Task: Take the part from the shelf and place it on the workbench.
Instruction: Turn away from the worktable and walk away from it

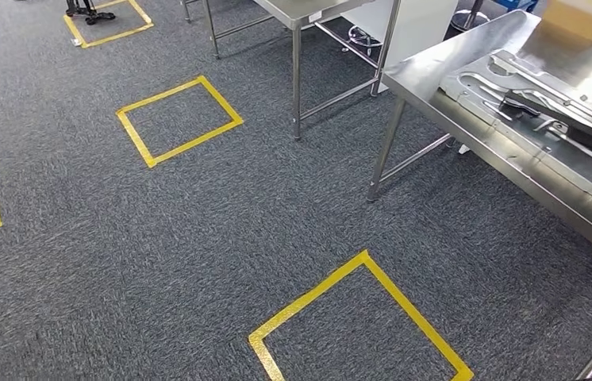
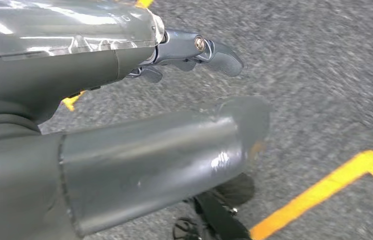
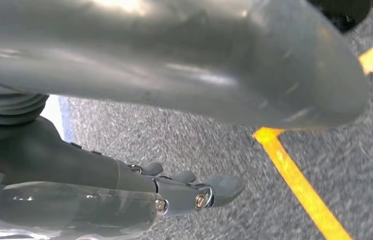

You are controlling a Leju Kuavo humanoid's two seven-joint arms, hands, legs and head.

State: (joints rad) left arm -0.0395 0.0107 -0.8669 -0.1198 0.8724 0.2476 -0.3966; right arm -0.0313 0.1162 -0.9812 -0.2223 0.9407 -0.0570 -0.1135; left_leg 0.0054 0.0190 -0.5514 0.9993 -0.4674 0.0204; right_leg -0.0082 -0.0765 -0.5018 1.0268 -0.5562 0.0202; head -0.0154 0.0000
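Both arms hang over the carpet, so the left hand (image 2: 124, 105) and right hand (image 3: 139, 150) carry nothing, fingers loosely apart. A yellow floor square (image 1: 360, 317) lies at six o'clock. At two o'clock, metal parts (image 1: 539, 103) rest on the counter (image 1: 428, 75).

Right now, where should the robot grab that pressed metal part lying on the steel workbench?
The pressed metal part lies flat, lengthwise along the steel workbench, so its broad face offers little to pinch, and a cardboard box stands beyond its far end. Probably best: grip its long edge nearest the bench front, coming from that open side.
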